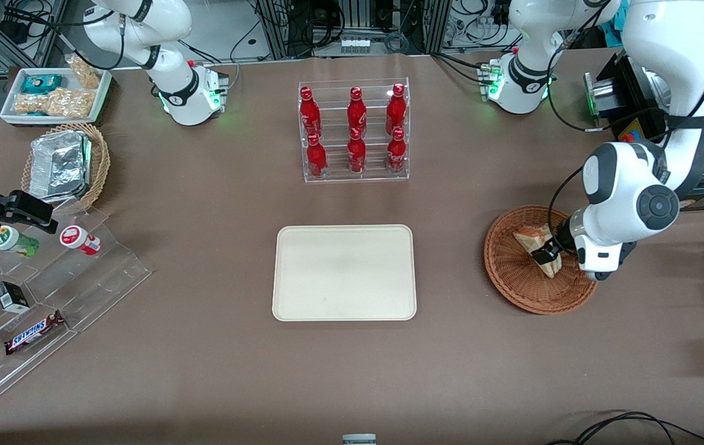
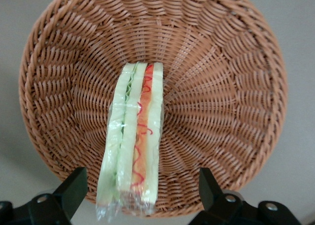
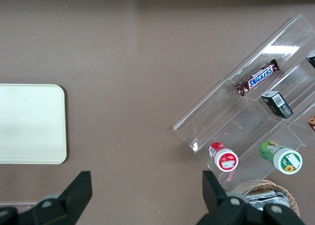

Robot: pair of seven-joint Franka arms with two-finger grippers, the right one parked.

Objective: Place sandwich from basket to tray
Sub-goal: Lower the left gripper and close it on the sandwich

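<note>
Sandwich (image 2: 134, 141) lies between open gripper (image 2: 139, 191) fingers.

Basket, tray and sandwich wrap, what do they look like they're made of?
Basket: woven wicker, reddish-brown, matte; the strands show. Tray: likely plastic, smooth cream surface, rounded corners, low rim. Sandwich: apparently wrapped in clear film, which crinkles and glints at one end. The tool hangs open over the sandwich, a finger at each side, not touching.

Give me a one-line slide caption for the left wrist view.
Open pincer of the left arm straddles the wrapped sandwich lying in the wicker basket, fingers apart, not yet closed.
</note>
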